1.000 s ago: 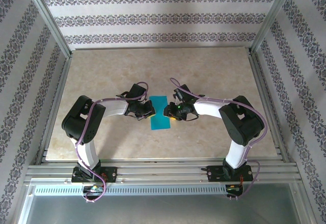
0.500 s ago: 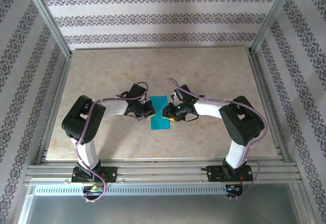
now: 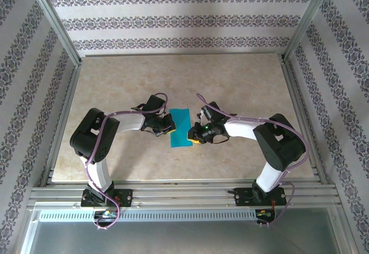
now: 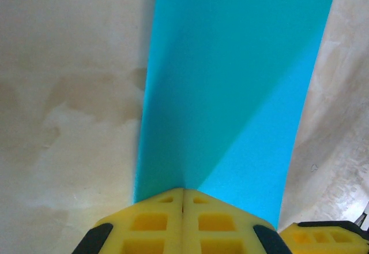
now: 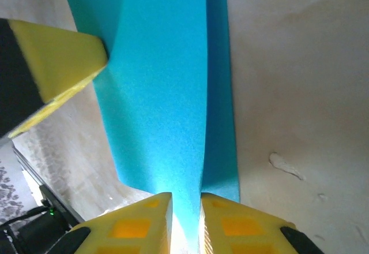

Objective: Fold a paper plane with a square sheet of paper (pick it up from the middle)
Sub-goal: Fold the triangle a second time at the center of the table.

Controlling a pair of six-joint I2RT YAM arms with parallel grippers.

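The paper (image 3: 181, 127) is lying near the middle of the table (image 3: 115, 81) as a narrow teal strip, long side running away from the near edge. It's looking folded lengthwise, with one layer bowing up off the other.

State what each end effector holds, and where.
Only one grips the thin teal-blue paper sheet: left end effector pinches its left edge, right end effector is still part open around its right edge.

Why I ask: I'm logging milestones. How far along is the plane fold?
Done: the square sheet of paper looks doubled into a narrow strip, with two layers showing in the right wrist view. In hand: the left hand pinches an edge, the right hand is still part open around the other. Still to do: no pointed nose or wing folds yet.
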